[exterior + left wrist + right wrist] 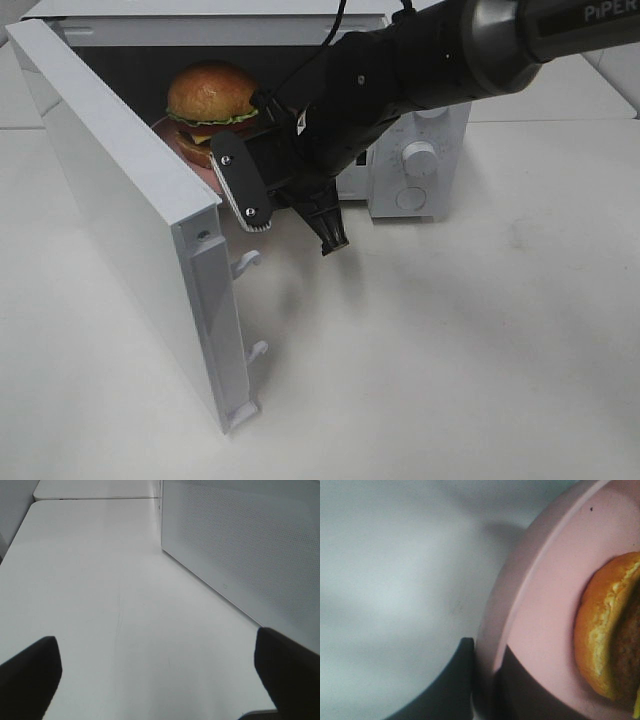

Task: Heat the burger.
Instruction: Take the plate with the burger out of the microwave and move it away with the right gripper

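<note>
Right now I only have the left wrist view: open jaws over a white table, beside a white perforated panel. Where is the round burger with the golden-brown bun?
Observer: The burger sits on a flat pink round plate inside the white microwave, whose door stands open.
Operator: What is the right gripper doing?
Observer: The right gripper is shut on the plate's rim, with one finger on each side of it.
Operator: Is it touching the burger?
Observer: No. In the right wrist view, bare pink plate shows between the fingers and the bun.
</note>
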Motion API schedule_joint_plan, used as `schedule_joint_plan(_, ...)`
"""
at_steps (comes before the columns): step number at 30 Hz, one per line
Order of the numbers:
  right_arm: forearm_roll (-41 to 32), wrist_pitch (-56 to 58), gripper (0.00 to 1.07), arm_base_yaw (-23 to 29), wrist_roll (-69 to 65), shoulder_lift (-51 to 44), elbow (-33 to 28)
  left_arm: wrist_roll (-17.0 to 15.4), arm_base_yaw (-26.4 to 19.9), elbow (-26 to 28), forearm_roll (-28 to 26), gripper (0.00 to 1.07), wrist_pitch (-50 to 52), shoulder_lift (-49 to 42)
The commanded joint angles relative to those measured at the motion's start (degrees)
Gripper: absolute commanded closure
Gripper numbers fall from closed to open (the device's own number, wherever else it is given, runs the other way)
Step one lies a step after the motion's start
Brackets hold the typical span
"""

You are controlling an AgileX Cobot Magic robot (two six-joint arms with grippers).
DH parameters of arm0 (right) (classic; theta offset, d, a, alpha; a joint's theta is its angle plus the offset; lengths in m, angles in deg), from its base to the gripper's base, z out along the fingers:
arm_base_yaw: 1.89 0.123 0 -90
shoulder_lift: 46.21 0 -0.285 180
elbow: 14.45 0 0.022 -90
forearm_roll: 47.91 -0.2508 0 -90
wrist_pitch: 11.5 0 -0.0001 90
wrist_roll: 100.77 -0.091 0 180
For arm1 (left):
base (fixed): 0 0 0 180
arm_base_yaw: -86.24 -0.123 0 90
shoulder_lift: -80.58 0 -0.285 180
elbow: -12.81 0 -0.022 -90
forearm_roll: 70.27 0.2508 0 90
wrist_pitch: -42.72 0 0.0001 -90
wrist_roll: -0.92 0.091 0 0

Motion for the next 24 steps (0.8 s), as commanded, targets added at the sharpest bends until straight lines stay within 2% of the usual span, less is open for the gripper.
schedule_joint_plan(1, -0.34, -4.64, 1.07, -0.23, 1.49, -3.04, -1.49, 0.00, -0.17, -0.23, -0.17, 0.08, 0.80, -0.86)
schedule_joint_plan(10, -0.74, -8.08, 1.07, -0.23, 2.92, -9.80, -11.52, 0.00, -0.17, -0.23, -0.17, 0.08, 0.80, -0.86)
schedule_joint_plan(24, -0.74, -11.29, 1.07, -0.23, 2.98, -17.82, -22.29, 0.00, -0.17, -0.23, -0.17, 0.08, 0.80, -0.86)
